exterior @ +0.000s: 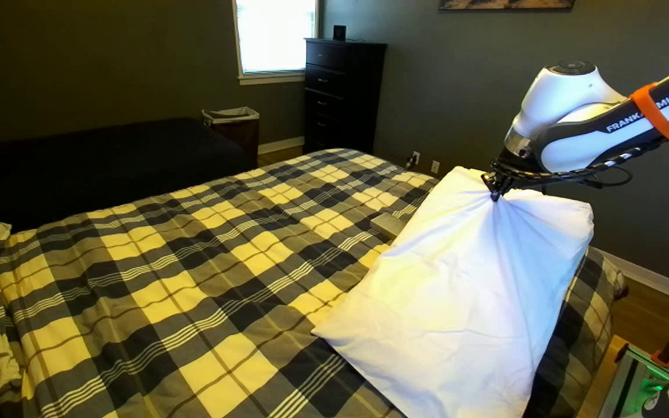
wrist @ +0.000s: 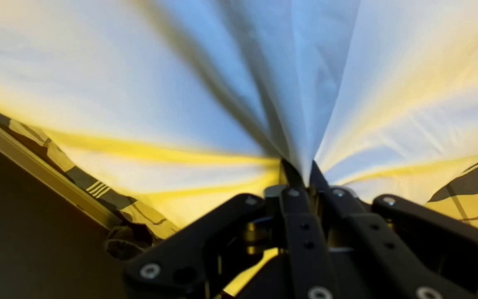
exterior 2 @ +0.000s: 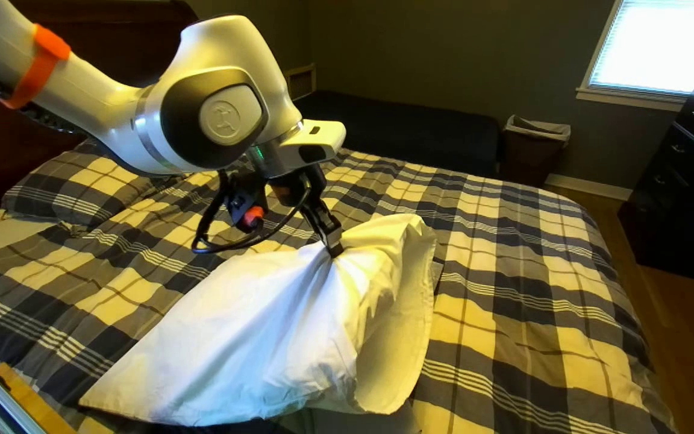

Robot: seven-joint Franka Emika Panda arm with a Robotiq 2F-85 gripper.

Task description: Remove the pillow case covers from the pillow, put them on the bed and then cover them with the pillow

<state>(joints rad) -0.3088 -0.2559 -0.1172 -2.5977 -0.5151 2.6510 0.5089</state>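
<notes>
The large white pillow [exterior: 456, 302] lies on the plaid bed [exterior: 166, 296], near its foot end. My gripper [exterior: 495, 196] is shut on a pinch of its upper cloth, and creases fan out from the fingertips. In an exterior view the pillow [exterior 2: 244, 337] has one end raised, held by the gripper [exterior 2: 334, 248]. The wrist view shows the white cloth [wrist: 139, 91] between the fingertips [wrist: 299, 172]. The pale grey covers [exterior: 388, 225] lie on the bed at the pillow's edge, partly hidden by it. A small grey corner of them [exterior 2: 437, 272] shows behind the pillow.
Plaid pillows [exterior 2: 79, 187] lie at the head of the bed. A dark bed [exterior: 96, 162], a hamper [exterior: 233, 130] and a black dresser [exterior: 343, 96] stand beyond. The robot's base frame [exterior: 630, 377] stands close beside the bed.
</notes>
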